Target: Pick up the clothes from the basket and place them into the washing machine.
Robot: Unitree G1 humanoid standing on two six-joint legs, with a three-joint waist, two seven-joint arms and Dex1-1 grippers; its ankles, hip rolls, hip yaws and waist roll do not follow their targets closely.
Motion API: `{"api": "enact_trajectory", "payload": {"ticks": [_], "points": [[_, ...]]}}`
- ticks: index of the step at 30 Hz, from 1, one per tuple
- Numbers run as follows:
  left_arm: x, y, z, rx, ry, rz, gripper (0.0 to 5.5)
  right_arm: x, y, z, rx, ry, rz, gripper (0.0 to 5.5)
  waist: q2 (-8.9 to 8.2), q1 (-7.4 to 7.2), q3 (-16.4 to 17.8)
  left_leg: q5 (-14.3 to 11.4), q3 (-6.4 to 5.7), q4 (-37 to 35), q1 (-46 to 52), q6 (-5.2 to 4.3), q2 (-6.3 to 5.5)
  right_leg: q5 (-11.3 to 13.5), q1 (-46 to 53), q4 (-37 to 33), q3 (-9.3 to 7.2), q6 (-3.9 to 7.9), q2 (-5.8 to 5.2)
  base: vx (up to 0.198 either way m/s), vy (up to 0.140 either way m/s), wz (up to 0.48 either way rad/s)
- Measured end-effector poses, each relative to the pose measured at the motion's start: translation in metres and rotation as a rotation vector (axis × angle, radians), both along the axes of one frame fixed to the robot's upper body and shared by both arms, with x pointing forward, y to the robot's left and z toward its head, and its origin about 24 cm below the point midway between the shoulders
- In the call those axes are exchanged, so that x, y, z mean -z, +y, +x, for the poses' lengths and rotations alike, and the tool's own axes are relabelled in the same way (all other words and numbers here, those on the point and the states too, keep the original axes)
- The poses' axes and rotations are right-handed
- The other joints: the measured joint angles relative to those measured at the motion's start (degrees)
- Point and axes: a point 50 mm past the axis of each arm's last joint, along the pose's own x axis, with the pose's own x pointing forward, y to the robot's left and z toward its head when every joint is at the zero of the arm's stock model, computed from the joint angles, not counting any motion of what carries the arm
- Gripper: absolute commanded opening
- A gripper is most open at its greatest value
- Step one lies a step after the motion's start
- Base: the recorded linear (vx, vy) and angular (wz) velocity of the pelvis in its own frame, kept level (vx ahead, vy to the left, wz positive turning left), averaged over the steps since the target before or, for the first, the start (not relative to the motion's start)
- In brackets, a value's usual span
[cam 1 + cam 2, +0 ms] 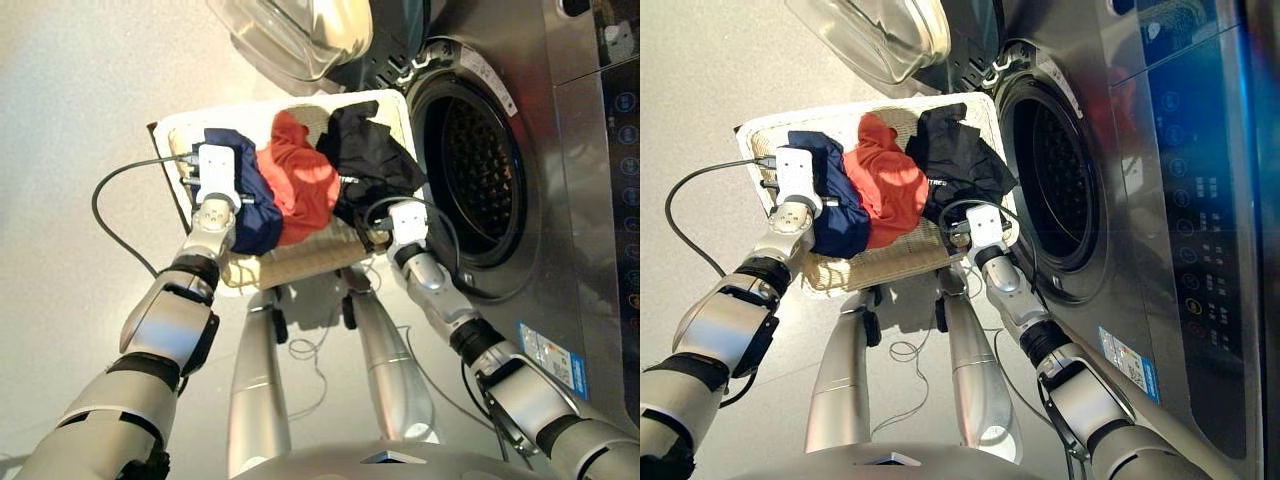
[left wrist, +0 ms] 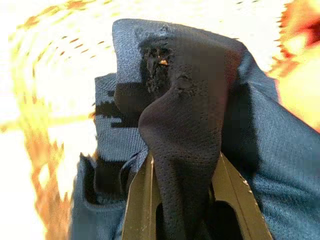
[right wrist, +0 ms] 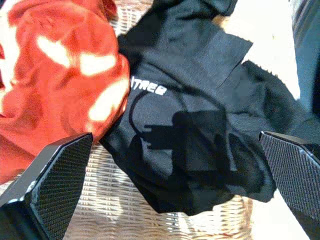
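Jaws: my left gripper (image 2: 182, 200) is clamped on a fold of the navy garment (image 1: 245, 195); my right gripper (image 3: 172, 185) stands wide apart above the black garment (image 3: 200, 135), touching nothing. All three clothes lie in the basket (image 1: 300, 262), the orange-red one (image 1: 298, 180) between the other two. Basket sits just beside the washing machine (image 1: 560, 180), door (image 1: 290, 35) swung open, so the transfer should be short. Pinch looks firm, though cloth hides the fingertips. Drum (image 1: 478, 165) looks empty.
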Motion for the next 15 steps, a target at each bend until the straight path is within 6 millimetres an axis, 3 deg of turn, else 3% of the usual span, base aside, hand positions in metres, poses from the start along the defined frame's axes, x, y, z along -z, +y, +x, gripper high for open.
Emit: {"api": "enact_trajectory", "payload": {"ticks": [5,9,15], "points": [[0.035,-0.023,-0.025,0.032,0.034,-0.168,0.0,0.025,-0.011,-0.013,0.004,0.072,-0.089,5.5,0.39,2.33,0.02,2.89,-0.17,-7.97,10.7,-0.13,-1.02,-0.56,8.22,-2.33,-0.5,-0.26,-1.04,0.026,-0.062,0.07],[0.056,-0.04,-0.046,0.056,0.058,-0.292,0.0,0.039,-0.016,-0.021,-0.013,0.118,-0.178,5.5,1.96,3.16,0.97,5.52,-1.43,-15.42,20.82,-0.28,-1.23,-0.55,17.17,-5.82,-2.0,-0.29,-1.33,0.066,-0.073,0.122],[0.056,-0.059,-0.063,0.135,0.003,-0.42,0.0,0.052,-0.026,-0.03,-0.081,0.14,-0.342,5.5,4.47,4.13,2.02,7.21,-3.81,-21.23,30.81,-0.42,-0.79,-0.99,27.11,-9.23,-4.82,-0.44,-1.33,0.063,-0.053,0.109]]}}
